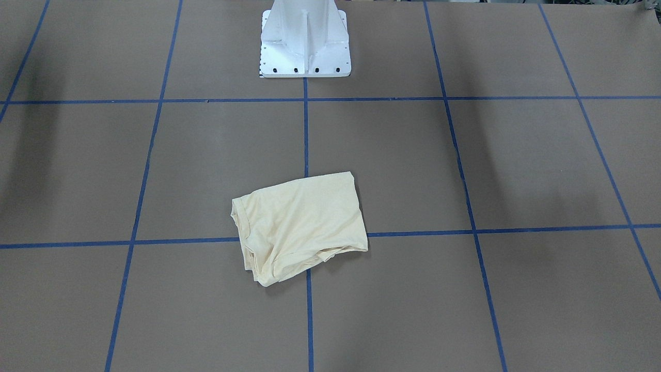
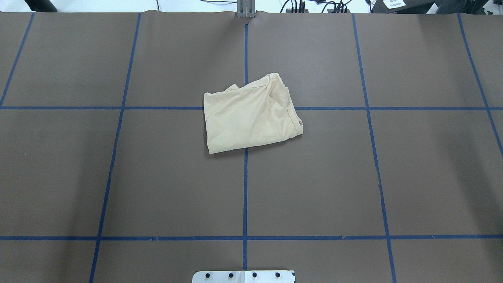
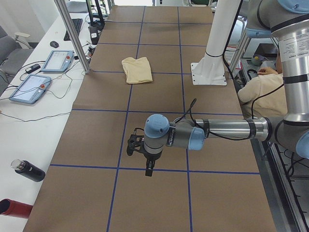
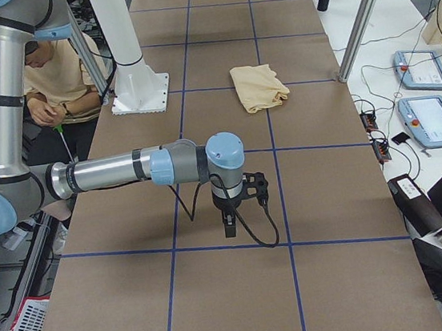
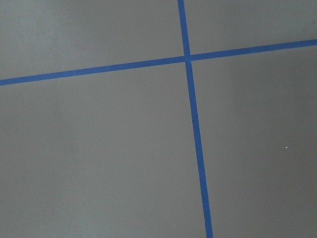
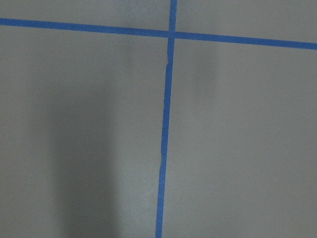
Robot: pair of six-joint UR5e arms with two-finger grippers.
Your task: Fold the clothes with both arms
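Note:
The pale cream-yellow T-shirt [image 1: 299, 222] lies folded into a compact, slightly rumpled rectangle near the table's middle, across a blue tape crossing [image 2: 249, 116]. Its print is hidden. It also shows far off in the side views [image 3: 136, 69] [image 4: 258, 86]. My left gripper [image 3: 147, 166] hangs pointing down over the table, far from the shirt, near the table's left end. My right gripper [image 4: 230, 222] hangs likewise near the right end. Both show only in the side views, so I cannot tell whether they are open or shut. The wrist views show only brown table and blue tape.
The white pedestal base [image 1: 304, 46] stands at the robot's edge of the table. A seated person [image 3: 260, 92] is behind it. Teach pendants [image 3: 29, 87] [image 4: 433, 119], bottles [image 3: 29, 170] and metal posts [image 3: 72, 34] line the operators' side.

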